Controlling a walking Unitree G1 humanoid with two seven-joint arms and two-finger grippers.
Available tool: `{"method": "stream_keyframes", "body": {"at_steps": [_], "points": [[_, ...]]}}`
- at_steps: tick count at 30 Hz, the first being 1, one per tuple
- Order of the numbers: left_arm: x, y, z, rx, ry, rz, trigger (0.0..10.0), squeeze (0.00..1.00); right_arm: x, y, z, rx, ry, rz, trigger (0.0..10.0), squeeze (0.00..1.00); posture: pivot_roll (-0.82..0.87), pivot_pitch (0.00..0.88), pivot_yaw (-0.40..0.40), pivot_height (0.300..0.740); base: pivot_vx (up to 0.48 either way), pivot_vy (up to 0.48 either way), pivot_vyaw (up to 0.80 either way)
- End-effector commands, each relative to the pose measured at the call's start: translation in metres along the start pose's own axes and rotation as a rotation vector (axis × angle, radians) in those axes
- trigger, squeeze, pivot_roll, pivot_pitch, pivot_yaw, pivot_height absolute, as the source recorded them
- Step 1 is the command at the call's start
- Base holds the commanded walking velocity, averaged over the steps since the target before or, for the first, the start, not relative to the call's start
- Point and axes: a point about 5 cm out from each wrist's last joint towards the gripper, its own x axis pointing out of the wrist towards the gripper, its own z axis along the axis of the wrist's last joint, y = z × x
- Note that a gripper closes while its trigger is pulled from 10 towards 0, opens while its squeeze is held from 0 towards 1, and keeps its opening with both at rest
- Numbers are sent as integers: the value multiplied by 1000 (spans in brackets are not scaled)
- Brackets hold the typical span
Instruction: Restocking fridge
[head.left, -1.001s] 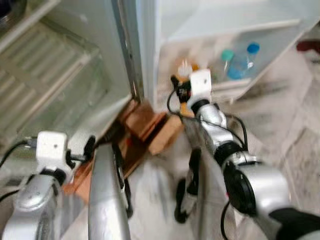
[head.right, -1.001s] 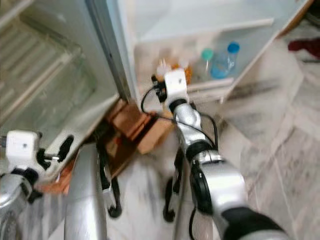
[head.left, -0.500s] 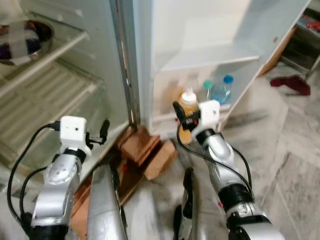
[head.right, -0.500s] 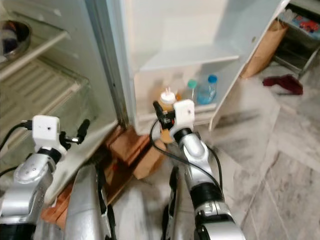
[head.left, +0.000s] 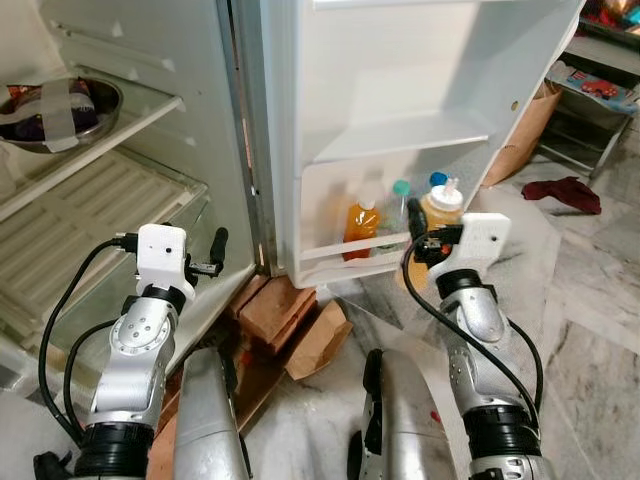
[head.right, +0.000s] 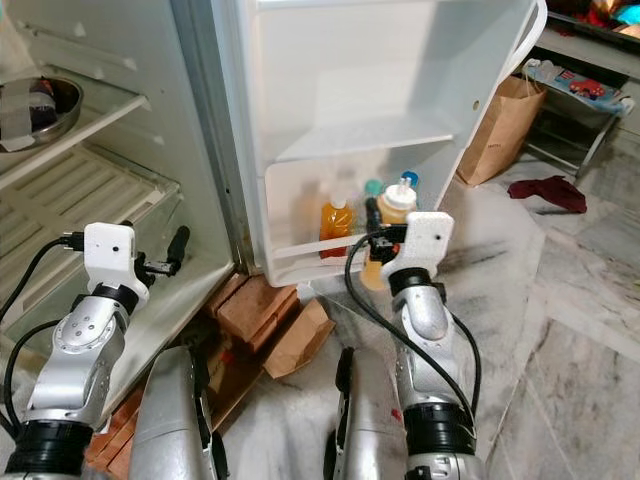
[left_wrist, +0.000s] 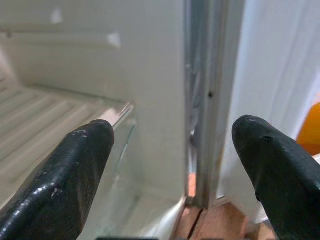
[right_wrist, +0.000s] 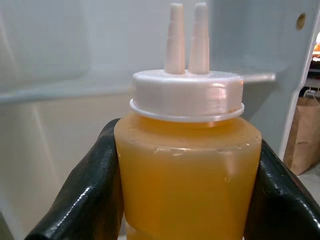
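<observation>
- Right claw (right_wrist: 185, 165): clamped on a clear plastic squeeze bottle of orange liquid with a white twin-spout cap (head.left: 441, 212), held upright just in front of the white fridge door's lower shelf (head.left: 345, 255).
- That door shelf holds an orange juice bottle (head.left: 361, 226) and two clear bottles, one green-capped (head.left: 401, 188), one blue-capped (head.left: 438, 180).
- Left claw (left_wrist: 170, 165): fingers apart, holding nothing, raised near the fridge's hinge edge beside the glass interior shelf (head.left: 90, 205).
- Brown cardboard pieces (head.left: 290, 320) lie on the marble floor below.

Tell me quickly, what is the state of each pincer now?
Left pincer: open, holding nothing, beside the fridge.
Right pincer: shut on the squeeze bottle of orange sauce.
</observation>
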Motion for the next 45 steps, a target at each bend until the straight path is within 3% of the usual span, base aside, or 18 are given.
{"method": "stream_keyframes", "body": {"at_steps": [1, 5, 11, 33, 45], "points": [[2, -6, 6, 17, -21, -31, 10000, 0, 9, 3, 18, 1, -53, 9, 10000, 0, 15, 0, -44, 590, 0, 0, 0], [1, -7, 5, 18, -21, -37, 10000, 0, 8, 4, 19, 1, -51, 11, 10000, 0, 11, 0, -52, 599, 0, 0, 0], [-7, -8, -10, 5, 13, -24, 10000, 0, -5, 3, 14, 7, -4, -6, 10000, 0, 10, 0, -66, 628, 0, 0, 0], [-12, -21, -20, -10, 46, -41, 10000, 0, -2, 2, 15, 38, 41, -17, 10000, 0, 11, 0, -78, 737, 0, 0, 0], [-11, -27, -21, 18, 44, -66, 10000, 0, -8, 4, 11, 53, 78, -19, 10000, 0, 3, 0, -77, 740, 0, 0, 0]]}}
